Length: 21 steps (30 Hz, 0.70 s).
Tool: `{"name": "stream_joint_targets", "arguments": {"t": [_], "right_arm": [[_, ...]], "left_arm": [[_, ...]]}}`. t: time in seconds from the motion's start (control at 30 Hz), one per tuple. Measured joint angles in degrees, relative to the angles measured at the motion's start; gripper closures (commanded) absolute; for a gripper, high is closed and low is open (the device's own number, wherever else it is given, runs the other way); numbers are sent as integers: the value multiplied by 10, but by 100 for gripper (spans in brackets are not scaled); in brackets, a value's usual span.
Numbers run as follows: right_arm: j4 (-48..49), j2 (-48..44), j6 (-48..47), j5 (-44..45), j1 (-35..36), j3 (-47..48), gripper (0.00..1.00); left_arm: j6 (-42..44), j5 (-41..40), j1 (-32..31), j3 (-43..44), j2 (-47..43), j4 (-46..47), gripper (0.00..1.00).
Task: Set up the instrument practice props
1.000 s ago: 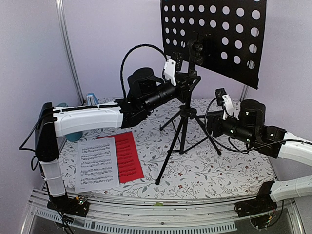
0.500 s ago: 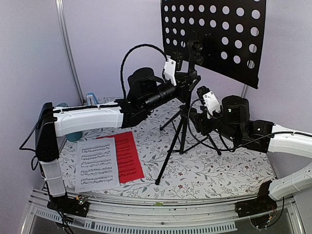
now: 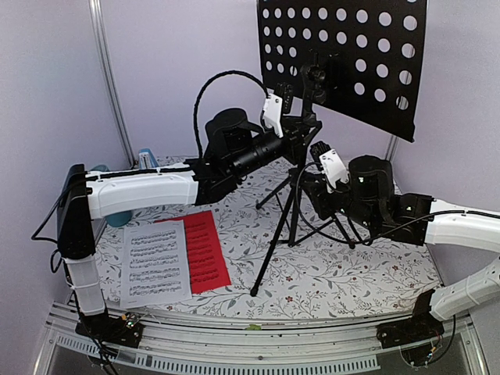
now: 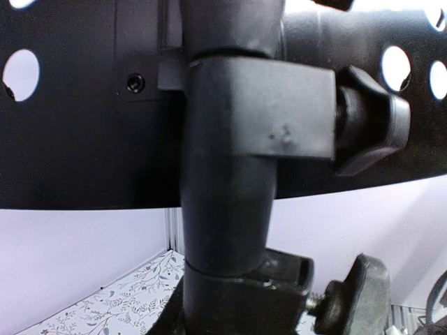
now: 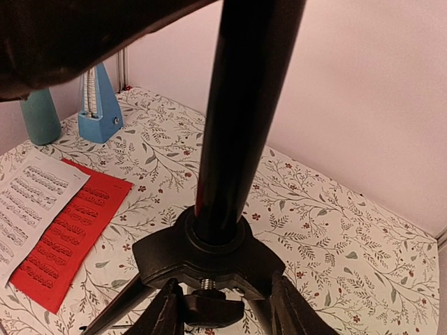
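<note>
The black music stand stands upright on its tripod, perforated desk at the top. My left gripper is shut on its pole just under the desk; in the left wrist view the pole and a clamp knob fill the frame and hide the fingers. My right gripper sits low at the tripod hub, its jaws open on either side of the small knob beneath it. The white sheet and red sheet lie flat, front left. The blue metronome stands at the back left.
A teal cup stands beside the metronome. The tripod legs spread over the flowered tablecloth. A metal upright rises at the back left, and purple walls close in the table.
My right arm has shifted a little left at the tripod hub, and its jaws have narrowed around the knob. The left arm and the stand have not moved.
</note>
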Motion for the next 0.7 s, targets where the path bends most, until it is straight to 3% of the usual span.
{"name": "stream_joint_targets", "arguments": {"t": [0.27, 0.7], "right_arm": [[-1, 1, 68, -2, 3, 0, 91], [13, -26, 418, -109, -25, -26, 97]], "left_arm": [[2, -2, 0, 1, 2, 0, 100], [2, 10, 0, 1, 2, 0, 100]]}}
